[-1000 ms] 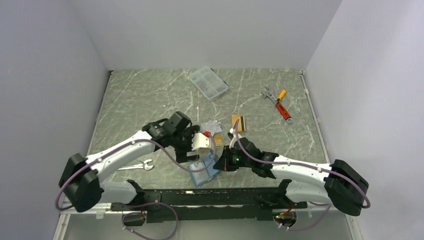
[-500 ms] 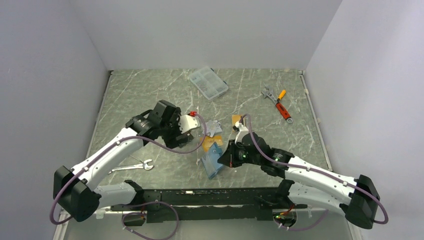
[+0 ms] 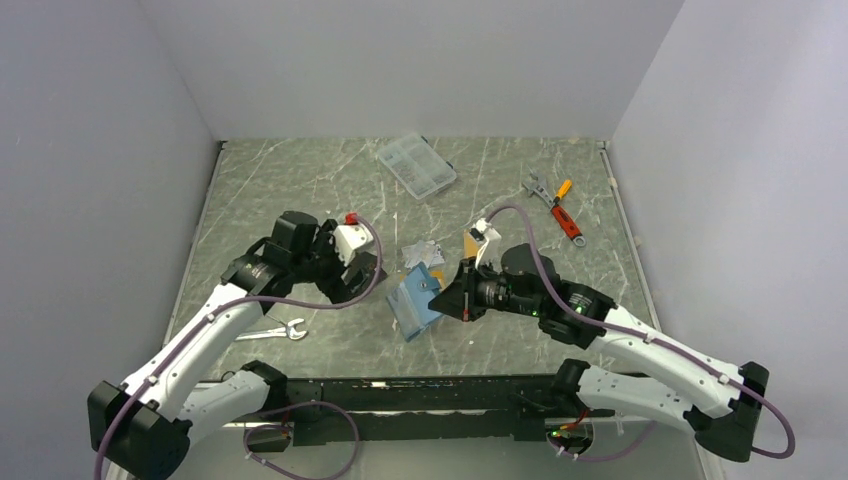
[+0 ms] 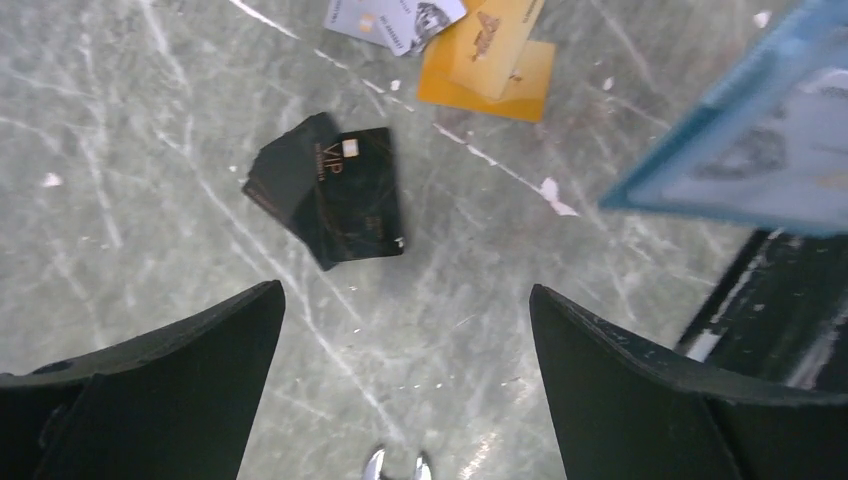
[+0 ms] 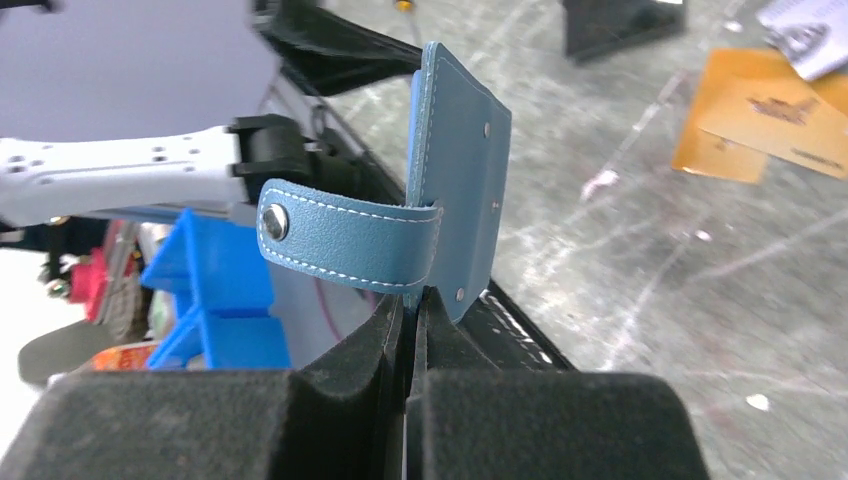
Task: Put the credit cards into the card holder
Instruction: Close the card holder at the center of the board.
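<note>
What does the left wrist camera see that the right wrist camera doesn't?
Only the left wrist view shows the fanned black cards. Only the right wrist view shows the snap strap of the teal-blue folding card holder, and the shut right hand pinching that holder. Both show the holder and the orange-gold plastic cards.

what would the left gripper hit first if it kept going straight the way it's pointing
Probably the fanned pair of flat black plastic cards on the grey marbled table, ahead of the open left gripper, though depth is unclear.
</note>
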